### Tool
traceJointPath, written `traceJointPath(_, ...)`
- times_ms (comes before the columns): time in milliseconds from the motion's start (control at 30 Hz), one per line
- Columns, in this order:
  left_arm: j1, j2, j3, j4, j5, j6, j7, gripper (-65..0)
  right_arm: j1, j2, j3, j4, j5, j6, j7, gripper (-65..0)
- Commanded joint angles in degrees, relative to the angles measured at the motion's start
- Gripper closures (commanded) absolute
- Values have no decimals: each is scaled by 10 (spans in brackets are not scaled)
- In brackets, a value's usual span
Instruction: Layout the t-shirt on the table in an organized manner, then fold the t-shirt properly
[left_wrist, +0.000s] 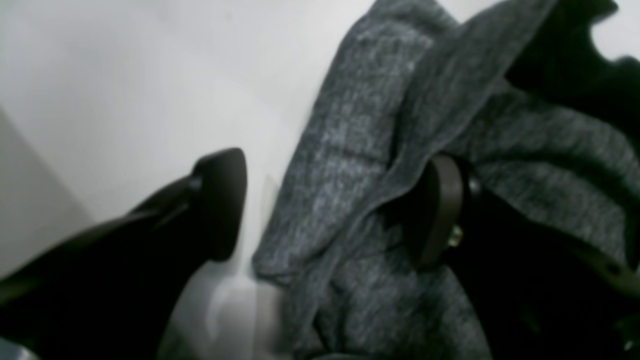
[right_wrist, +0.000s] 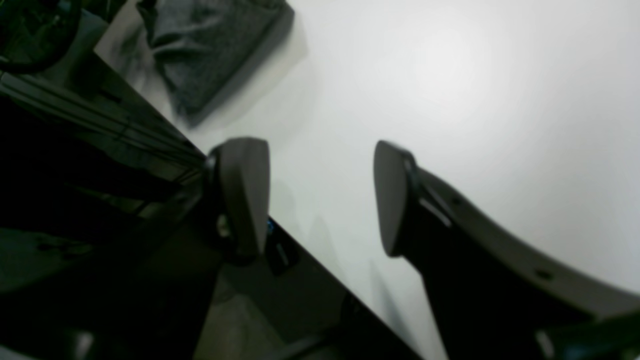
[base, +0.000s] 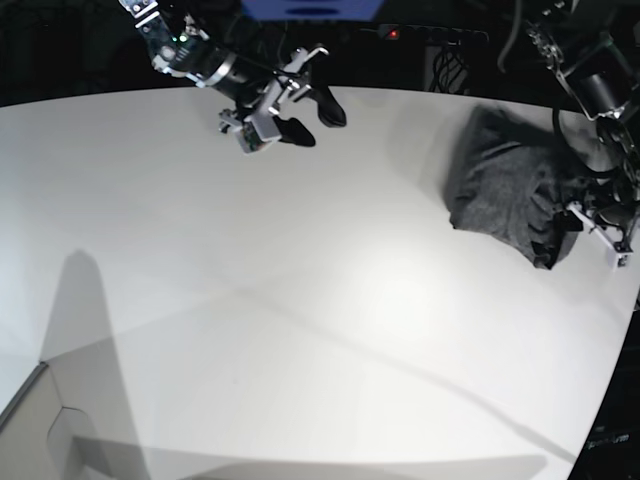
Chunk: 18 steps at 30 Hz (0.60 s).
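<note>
The t-shirt lies bunched in a dark grey heap at the far right of the white table. My left gripper is at the heap's right edge, close to the table's rim. In the left wrist view it stands open, with a thick fold of the t-shirt between the fingers and cloth draped over the right finger. My right gripper hangs open over the table's far side, well left of the shirt. Nothing is between its fingers, and the t-shirt shows far off.
The table's curved edge runs close beside the shirt on the right. Dark equipment and cables stand behind the far edge. A pale grey panel sits at the near left corner.
</note>
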Motion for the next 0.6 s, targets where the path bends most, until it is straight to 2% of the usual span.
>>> traceJointPath(0, -10, -12, 2, 2, -2, 1, -4, -461, -1, 1, 0, 9, 7, 6, 15, -335)
traceJointPath(133, -10, -11, 4, -5, -2, 1, -4, -452, -1, 12, 0, 9, 7, 6, 15, -335)
traceJointPath(200, -10, -10, 4, -5, -2, 1, -5, -394, -1, 12, 4, 9, 7, 6, 15, -335)
traceJointPath(267, -11, -8, 8, -5, -2, 1, -15, -275, -1, 16, 6, 9, 7, 6, 15, -335)
traceJointPath(400, -11, -10, 93, -5, 2, 1, -51, 0, -1, 25, 6, 10, 8, 6, 16, -335)
traceJointPath(467, -10, -11, 134, -5, 2, 1, -55, -2, -1, 31, 7, 10, 8, 6, 16, -335)
traceJointPath(500, -10, -11, 149, -5, 1, 1, -55, -23, -1, 38, 7, 10, 8, 6, 17, -335)
traceJointPath(567, -11, -11, 170, -5, -2, 1, -56, -4, -1, 46, 7, 10, 8, 6, 17, -335)
